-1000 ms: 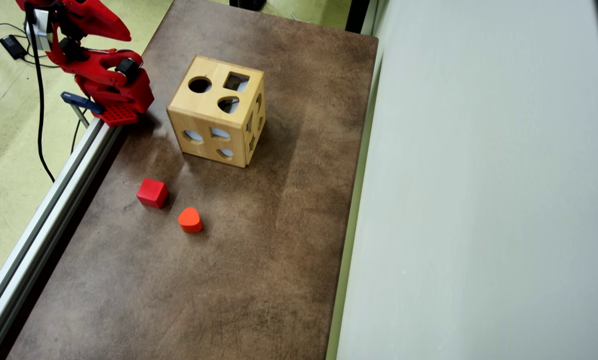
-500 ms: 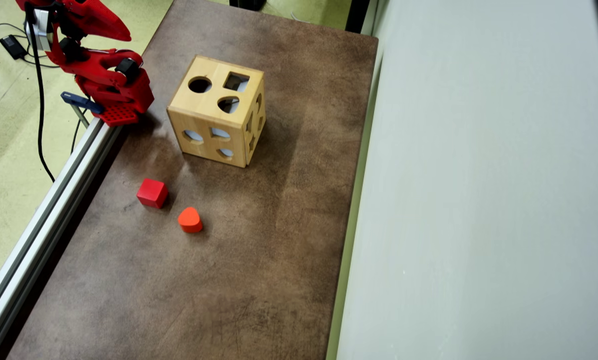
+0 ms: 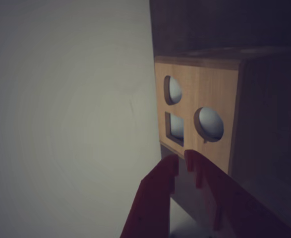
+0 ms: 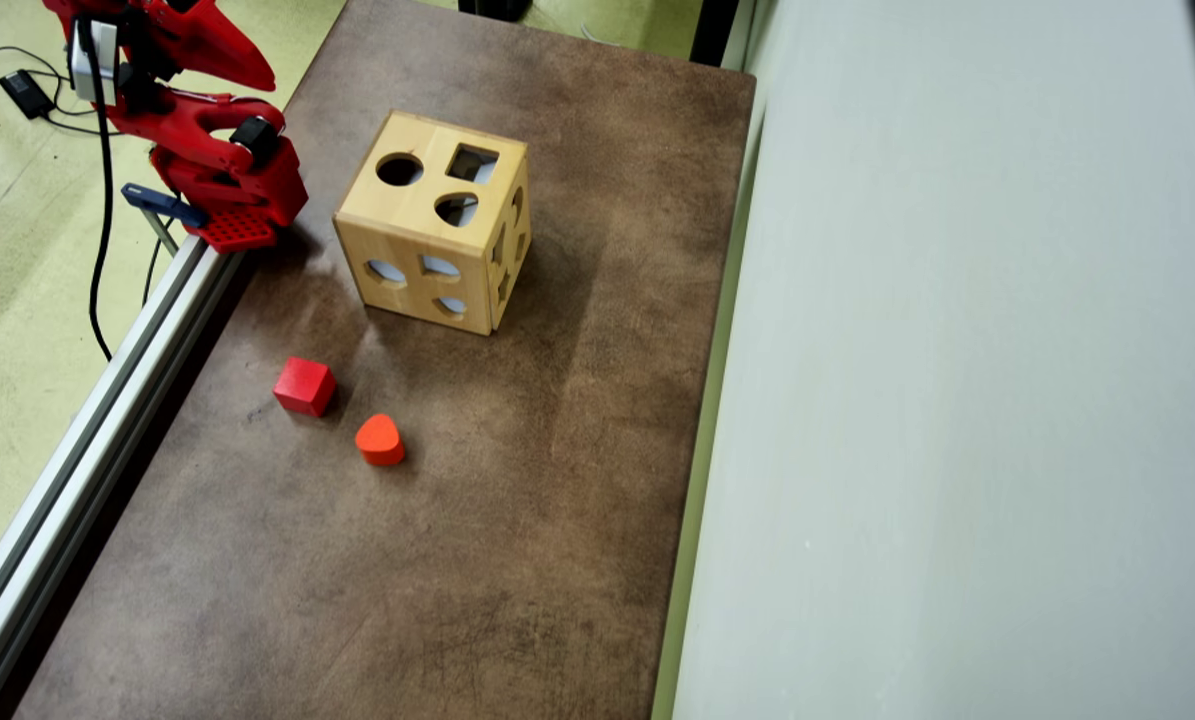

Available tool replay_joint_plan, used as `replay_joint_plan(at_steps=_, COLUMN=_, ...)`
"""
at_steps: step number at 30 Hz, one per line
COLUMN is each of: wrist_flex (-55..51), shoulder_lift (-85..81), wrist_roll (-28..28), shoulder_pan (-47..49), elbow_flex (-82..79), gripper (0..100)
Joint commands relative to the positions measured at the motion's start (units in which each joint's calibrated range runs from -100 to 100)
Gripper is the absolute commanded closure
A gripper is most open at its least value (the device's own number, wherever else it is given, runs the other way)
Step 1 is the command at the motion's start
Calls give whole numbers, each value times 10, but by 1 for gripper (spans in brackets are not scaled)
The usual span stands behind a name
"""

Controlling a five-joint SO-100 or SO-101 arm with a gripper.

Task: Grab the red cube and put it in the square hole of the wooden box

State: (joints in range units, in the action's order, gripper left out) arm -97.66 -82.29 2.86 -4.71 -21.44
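The red cube lies bare on the brown tabletop, at about 7 o'clock from the wooden box, with an orange rounded block just beside it. The gripper holds nothing, its tips nearly together. The cube looks light, rigid and smooth; 2 opposite flat faces should give the surest hold.

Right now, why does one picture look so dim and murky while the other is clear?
The wrist view is underexposed and soft: the wooden box looks dull, its side nearly black, and the gripper is a blurred dark red. The overhead view is evenly lit and sharp: the box, red cube and orange rounded-triangle block cast only faint shadows on the brown table.
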Motion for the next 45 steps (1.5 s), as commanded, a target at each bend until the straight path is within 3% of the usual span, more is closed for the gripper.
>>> replay_joint_plan(at_steps=1, wrist_flex=6, shoulder_lift=127, wrist_roll=4, shoulder_pan=-50, elbow_flex=57, gripper=97)
replay_joint_plan(at_steps=8, wrist_flex=2, shoulder_lift=383, wrist_roll=24, shoulder_pan=-148, elbow_flex=298, gripper=97)
replay_joint_plan(at_steps=17, wrist_flex=0, shoulder_lift=600, wrist_roll=224, shoulder_pan=-266, elbow_flex=336, gripper=96)
replay_joint_plan(at_steps=24, wrist_flex=0, shoulder_lift=735, wrist_roll=321, shoulder_pan=-344, elbow_flex=320, gripper=96)
replay_joint_plan(at_steps=33, wrist_flex=30, shoulder_lift=791, wrist_roll=363, shoulder_pan=-384, elbow_flex=184, gripper=96)
replay_joint_plan(at_steps=45, wrist_flex=345, shoulder_lift=785, wrist_roll=364, shoulder_pan=-383, elbow_flex=-51, gripper=96)
